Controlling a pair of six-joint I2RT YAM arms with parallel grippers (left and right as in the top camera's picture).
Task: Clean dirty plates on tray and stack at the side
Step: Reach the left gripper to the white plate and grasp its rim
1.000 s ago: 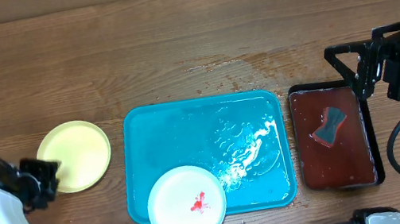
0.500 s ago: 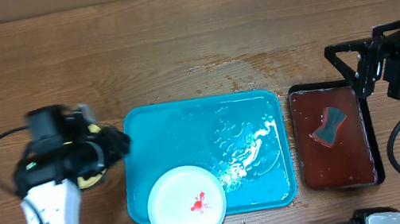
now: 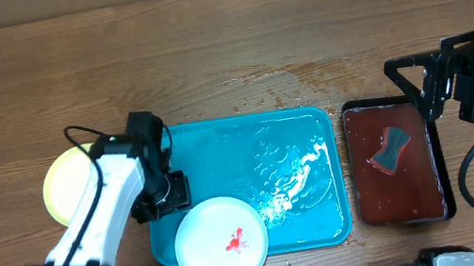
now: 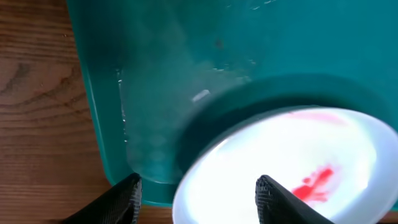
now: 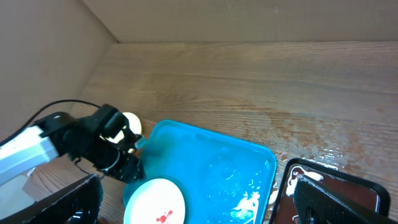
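Roughly midway, by my read: one pale yellow round plastic plate (image 3: 63, 189) lies clean on the wood left of the turquoise rectangular plastic tray (image 3: 221, 150). The white round plate (image 3: 221, 242), red-smeared, sits unwiped at the tray's front-left corner. Left gripper (image 4: 199, 199) spread open over its rim; right gripper (image 3: 406, 87) open, well apart.

The overhead camera is looking straight down on the whole table (image 3: 204, 43) from high up. The left wrist camera is looking down, very close, at the white plate (image 4: 280, 168) and the blue tray (image 4: 186, 50) corner. The right wrist camera is looking slantwise from the far right. All three are seeing that plate and tray.
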